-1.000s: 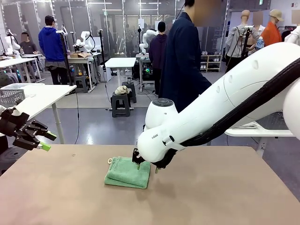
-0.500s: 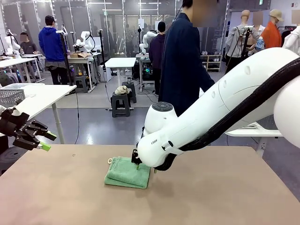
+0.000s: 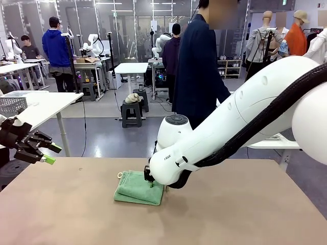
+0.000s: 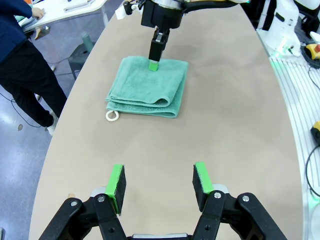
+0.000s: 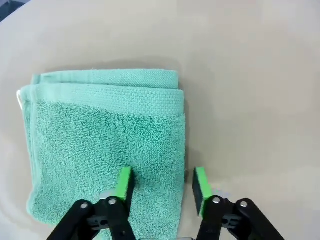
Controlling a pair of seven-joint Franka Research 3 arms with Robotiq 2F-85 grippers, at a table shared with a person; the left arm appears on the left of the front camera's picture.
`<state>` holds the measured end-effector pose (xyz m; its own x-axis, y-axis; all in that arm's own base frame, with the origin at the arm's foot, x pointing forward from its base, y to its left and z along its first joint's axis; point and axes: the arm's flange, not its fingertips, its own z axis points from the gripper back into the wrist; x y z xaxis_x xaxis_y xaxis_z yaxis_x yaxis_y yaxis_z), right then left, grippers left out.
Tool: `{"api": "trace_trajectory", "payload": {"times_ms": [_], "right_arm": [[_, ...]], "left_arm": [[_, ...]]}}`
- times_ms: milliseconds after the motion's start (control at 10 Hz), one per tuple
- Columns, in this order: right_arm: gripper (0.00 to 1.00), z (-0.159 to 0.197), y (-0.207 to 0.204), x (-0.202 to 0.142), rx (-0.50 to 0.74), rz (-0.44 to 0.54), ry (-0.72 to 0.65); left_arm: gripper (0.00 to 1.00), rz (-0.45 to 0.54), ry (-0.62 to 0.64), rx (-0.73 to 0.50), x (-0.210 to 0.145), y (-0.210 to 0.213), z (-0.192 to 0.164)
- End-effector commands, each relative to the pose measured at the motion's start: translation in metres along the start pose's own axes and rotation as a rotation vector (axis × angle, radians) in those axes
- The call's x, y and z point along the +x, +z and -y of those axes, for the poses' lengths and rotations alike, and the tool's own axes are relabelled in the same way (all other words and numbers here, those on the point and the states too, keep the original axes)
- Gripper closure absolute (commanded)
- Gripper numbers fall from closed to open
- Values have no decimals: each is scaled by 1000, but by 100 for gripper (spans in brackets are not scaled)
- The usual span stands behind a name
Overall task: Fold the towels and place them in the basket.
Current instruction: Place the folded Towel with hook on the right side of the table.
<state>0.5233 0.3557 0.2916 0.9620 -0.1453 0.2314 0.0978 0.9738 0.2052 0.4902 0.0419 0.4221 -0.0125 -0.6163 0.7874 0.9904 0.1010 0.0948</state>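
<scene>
one folded towel (image 3: 134,188) lies on the brown table (image 3: 230,214), a little left of the middle, its white corner loop (image 3: 120,175) poking out at the far left corner

the right gripper (image 3: 152,182) is down at the towel's right edge, the arm reaching in from the right side and bent low over the cloth

in the right wrist view the right gripper (image 5: 161,177) stands astride that edge: one green pad (image 5: 124,182) rests over the terry top of the towel (image 5: 100,140), the other pad (image 5: 200,185) is over bare table (image 5: 250,75) just beside the folded layers

the jaws are apart, with a strip of table showing between the towel's edge and the outer pad, so the cloth is between them but not pinched

the left gripper (image 3: 52,154) hangs in the air at the table's left end, well apart from the towel, jaws spread wide and holding nothing

from the left wrist view its own fingers (image 4: 160,181) point along the table toward the towel (image 4: 147,82), where the loop (image 4: 112,116) lies on the near corner and the right gripper (image 4: 155,60) stands on the far edge
</scene>
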Motion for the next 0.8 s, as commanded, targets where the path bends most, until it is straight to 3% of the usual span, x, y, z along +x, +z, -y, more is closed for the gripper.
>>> {"api": "trace_trajectory", "payload": {"times_ms": [0,100,200,300,700], "right_arm": [[61,-6,-4,2,10,33,-4],[76,-6,-5,2,12,30,-2],[80,-7,-6,2,7,25,1],[96,-7,-7,2,3,21,4],[100,-8,-5,4,-9,-20,31]], "left_arm": [[31,1,0,2,1,1,0],[31,1,0,2,1,1,0],[31,1,0,2,1,1,0],[31,1,0,2,1,1,0],[31,1,0,2,1,1,0]]}}
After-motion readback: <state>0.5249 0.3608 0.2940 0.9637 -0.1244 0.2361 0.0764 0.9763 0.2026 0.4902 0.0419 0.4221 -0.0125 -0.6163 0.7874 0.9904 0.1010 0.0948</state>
